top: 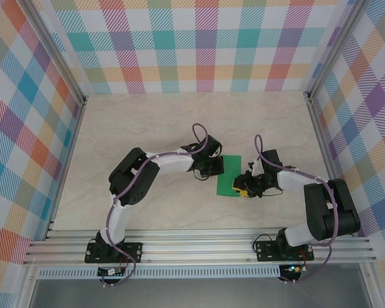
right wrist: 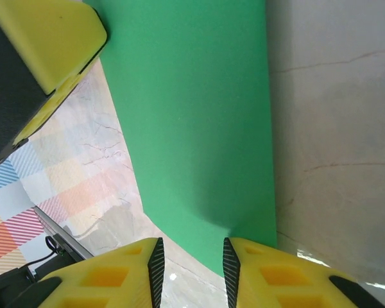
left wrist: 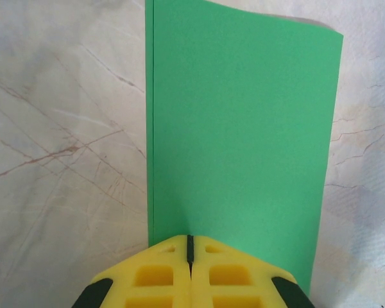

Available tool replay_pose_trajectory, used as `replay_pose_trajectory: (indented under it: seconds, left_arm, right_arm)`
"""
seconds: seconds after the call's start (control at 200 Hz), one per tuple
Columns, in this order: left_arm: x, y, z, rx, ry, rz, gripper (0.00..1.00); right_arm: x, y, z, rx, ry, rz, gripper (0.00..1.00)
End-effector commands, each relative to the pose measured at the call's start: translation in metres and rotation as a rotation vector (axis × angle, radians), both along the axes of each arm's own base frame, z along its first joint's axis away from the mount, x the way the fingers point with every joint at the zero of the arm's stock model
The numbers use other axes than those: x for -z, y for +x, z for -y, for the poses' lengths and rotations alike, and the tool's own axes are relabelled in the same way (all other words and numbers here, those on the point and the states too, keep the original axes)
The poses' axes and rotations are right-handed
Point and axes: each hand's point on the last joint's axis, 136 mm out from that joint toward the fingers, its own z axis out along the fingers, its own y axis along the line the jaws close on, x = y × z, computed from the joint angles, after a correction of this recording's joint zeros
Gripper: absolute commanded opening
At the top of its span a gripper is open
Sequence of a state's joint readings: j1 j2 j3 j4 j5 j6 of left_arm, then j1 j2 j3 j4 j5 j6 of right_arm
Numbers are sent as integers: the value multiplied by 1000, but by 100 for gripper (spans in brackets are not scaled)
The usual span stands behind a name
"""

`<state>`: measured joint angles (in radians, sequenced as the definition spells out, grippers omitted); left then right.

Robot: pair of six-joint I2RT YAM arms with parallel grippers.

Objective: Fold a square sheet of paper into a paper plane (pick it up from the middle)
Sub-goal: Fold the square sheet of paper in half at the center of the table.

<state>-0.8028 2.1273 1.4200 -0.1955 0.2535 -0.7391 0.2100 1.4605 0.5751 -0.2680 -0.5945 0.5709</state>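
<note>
While the right gripper, nearest us, has its fingers apart with bare table between them, the paper lies flat just beyond, one corner reaching a finger. It is a narrow rectangle with a doubled long edge, so we judge the first half-fold made and its crease being set. Farther on, the left gripper is closed, tip at the paper's long edge; whether it pins the paper we cannot tell. Next, we think, one gripper must pin while the other lifts a corner toward the crease
</note>
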Motion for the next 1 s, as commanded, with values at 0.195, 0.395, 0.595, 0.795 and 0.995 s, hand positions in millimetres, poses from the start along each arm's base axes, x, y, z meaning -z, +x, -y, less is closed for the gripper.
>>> replay_pose_trajectory:
  seconds: [0.195,0.395,0.595,0.795,0.995]
  left_arm:
    - [35,-30,-17,35,111,-108,0]
    - [36,-31,-16,43,110,-111,0]
    - [35,-30,-13,45,102,-111,0]
    - [35,-30,-14,45,105,-112,0]
    - [33,-30,-12,53,101,-112,0]
  right_arm:
    - [37,-29,18,85,-115,-178,31]
    - [8,-25,4,19,-9,-62,32]
    - [1,-27,-2,-28,36,-38,33]
    - [24,-30,10,-9,-97,-118,32]
    - [-4,-20,12,-15,-115,-33,32]
